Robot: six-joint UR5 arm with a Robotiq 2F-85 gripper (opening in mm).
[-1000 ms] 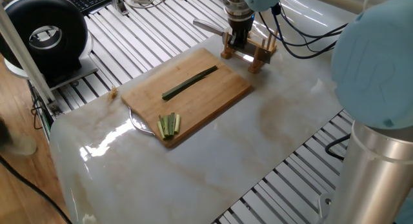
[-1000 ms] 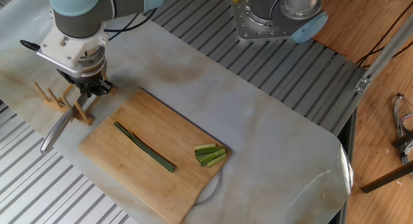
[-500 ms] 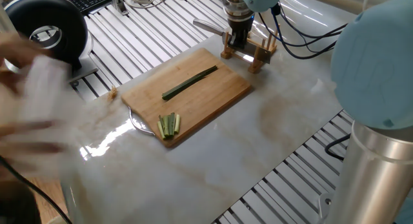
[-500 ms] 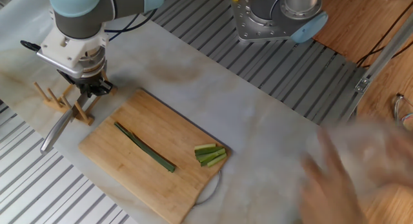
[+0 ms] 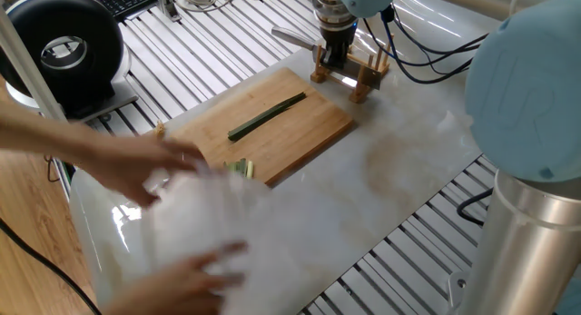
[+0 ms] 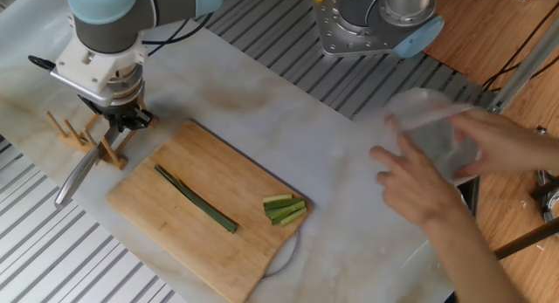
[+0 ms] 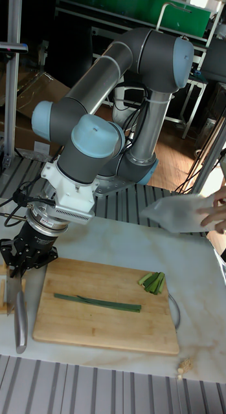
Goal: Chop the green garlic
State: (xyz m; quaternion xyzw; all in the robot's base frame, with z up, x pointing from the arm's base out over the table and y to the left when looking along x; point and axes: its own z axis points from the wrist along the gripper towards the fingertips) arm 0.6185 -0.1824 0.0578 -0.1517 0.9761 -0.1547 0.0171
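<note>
The green garlic (image 5: 266, 116) (image 6: 196, 198) (image 7: 96, 302) is one long, thin, dark-green stalk lying diagonally on the wooden cutting board (image 5: 313, 133) (image 6: 166, 237) (image 7: 100, 326). My gripper (image 5: 332, 59) (image 6: 120, 124) (image 7: 25, 262) is lowered onto the wooden knife rack (image 5: 365, 74) (image 6: 74, 133) just past the board's far corner. It sits over a knife (image 5: 292, 38) (image 6: 74, 176) (image 7: 21, 317) whose handle sticks out of the rack. The jaw gap is hidden.
A bundle of short pale-green sticks (image 5: 241, 167) (image 6: 285, 209) (image 7: 153, 281) lies at the board's other end. A person's hands (image 5: 136, 170) (image 6: 419, 189) hold a translucent sheet (image 5: 227, 233) (image 6: 432, 133) (image 7: 174, 213) over the marble table beside the board.
A person's hands with a translucent sheet have come in over the table next to the board. My arm, the knife and the stalk have not moved.
</note>
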